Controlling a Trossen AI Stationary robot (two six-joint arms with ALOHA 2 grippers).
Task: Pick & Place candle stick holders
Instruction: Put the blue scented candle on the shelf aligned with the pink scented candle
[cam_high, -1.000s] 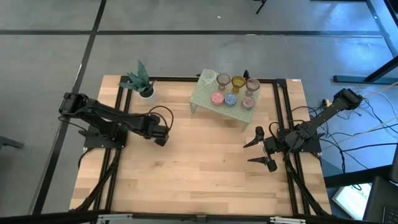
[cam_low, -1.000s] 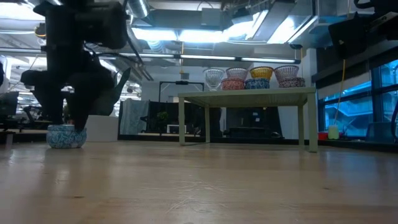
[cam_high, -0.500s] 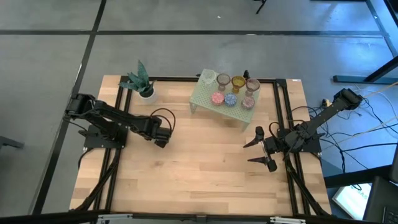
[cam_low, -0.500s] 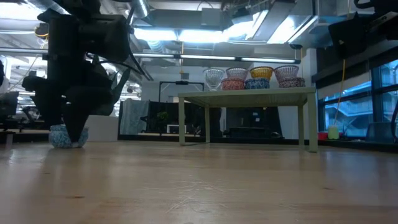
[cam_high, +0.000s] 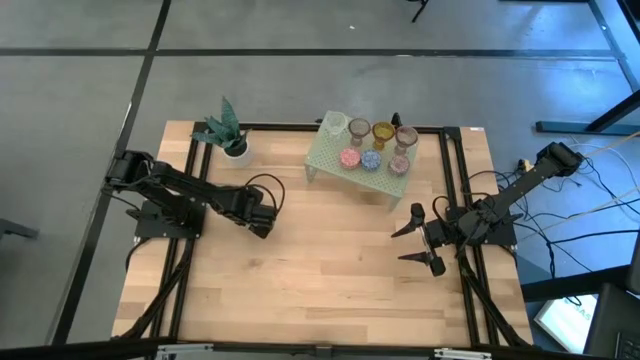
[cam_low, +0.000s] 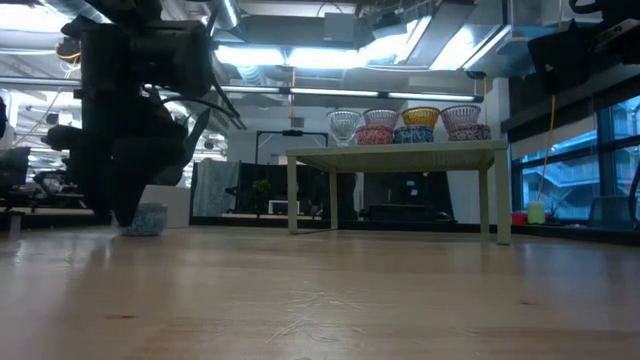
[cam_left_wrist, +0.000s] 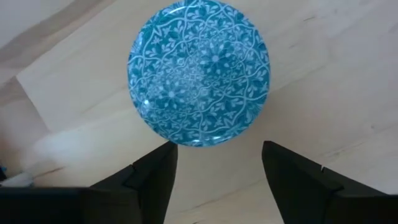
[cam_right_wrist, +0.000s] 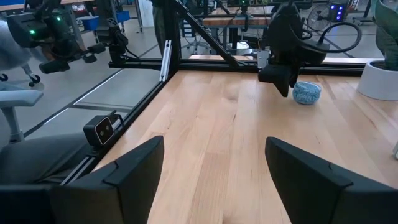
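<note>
Hangs low over the desk (cam_high: 330, 270), left of centre in the overhead frame: left pincer (cam_high: 262, 222), fingers (cam_left_wrist: 155, 180) apart and clamped on nothing. Faces a blue cup (cam_left_wrist: 199, 73) with a leaf pattern, filling the upper middle of the wrist frame, just beyond the fingertips and not touching them. Shows again at table height, low at the left edge, with only a sliver of the cup (cam_low: 146, 219) peeking out beside the dark arm. Waits at the right middle of the overhead frame: right pincer (cam_high: 420, 248), fingers spread wide, well apart from everything.

Stands at the upper centre of the overhead frame: green rack (cam_high: 325, 160) carrying seven other cups (cam_high: 371, 159), with a plant pot (cam_high: 235, 148) near the upper left corner of the desk.

Looks risky on three counts. Sits off-centre to the fingers, toward one side of the gap, so could be struck by one finger first and skate away across the smooth wood. Seems slick and rounded, so might squirt out of a shallow pinch on the rim instead of seating. Leaves little free room on the rack, so could knock a neighbouring cup over the edge if set down carelessly there.
</note>
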